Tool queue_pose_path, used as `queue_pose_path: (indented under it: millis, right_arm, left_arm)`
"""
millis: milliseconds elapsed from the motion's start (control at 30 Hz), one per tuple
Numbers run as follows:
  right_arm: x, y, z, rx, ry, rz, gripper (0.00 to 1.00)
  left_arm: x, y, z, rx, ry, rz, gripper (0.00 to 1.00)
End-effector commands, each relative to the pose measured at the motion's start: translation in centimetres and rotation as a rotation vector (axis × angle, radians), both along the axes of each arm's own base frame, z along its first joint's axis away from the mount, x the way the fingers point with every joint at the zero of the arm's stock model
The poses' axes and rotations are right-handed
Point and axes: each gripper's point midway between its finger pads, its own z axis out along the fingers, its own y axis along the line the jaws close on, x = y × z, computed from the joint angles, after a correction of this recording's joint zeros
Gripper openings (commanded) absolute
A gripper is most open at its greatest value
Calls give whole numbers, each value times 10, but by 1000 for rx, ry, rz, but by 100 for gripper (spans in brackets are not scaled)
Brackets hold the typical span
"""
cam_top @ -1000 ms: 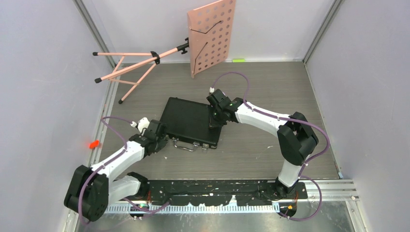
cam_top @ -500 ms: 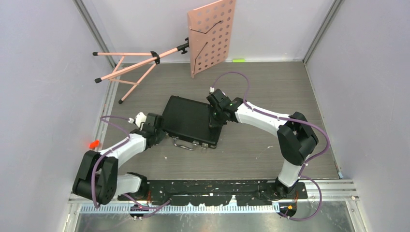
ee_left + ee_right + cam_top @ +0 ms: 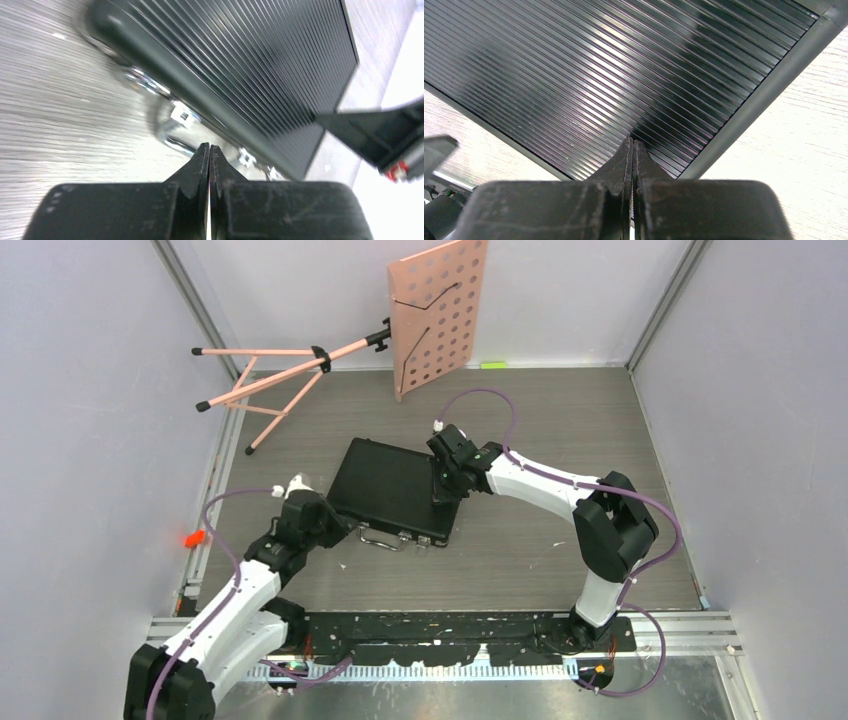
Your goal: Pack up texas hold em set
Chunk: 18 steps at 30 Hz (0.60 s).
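The texas hold em set's black ribbed case [image 3: 390,490] lies closed and flat on the table, so whatever it holds is hidden. Its silver handle [image 3: 382,537] and latches face the near edge. My left gripper [image 3: 336,524] is shut and empty at the case's near left corner. In the left wrist view its tips [image 3: 209,146] point at the handle [image 3: 170,137] below the case's front edge [image 3: 200,95]. My right gripper [image 3: 446,492] is shut and empty, its tips [image 3: 632,141] down on the ribbed lid [image 3: 624,65] near the right edge.
A pink perforated music stand [image 3: 437,312] lies tipped at the back, its tripod legs [image 3: 262,380] stretching left. A small red object [image 3: 194,537] sits at the left wall. Grey walls close in on both sides.
My left arm has swung its elbow toward the near edge, and its wrist has turned at the case's near left corner. The right arm and the case have stayed put.
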Motion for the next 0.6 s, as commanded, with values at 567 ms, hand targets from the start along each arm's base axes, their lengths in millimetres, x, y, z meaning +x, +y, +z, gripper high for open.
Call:
queue_pose_path:
  millis: [567]
  right_arm:
    - [-23, -40, -36, -181, 79, -34, 1]
  left_arm:
    - [-37, -167, 32, 65, -107, -586, 0]
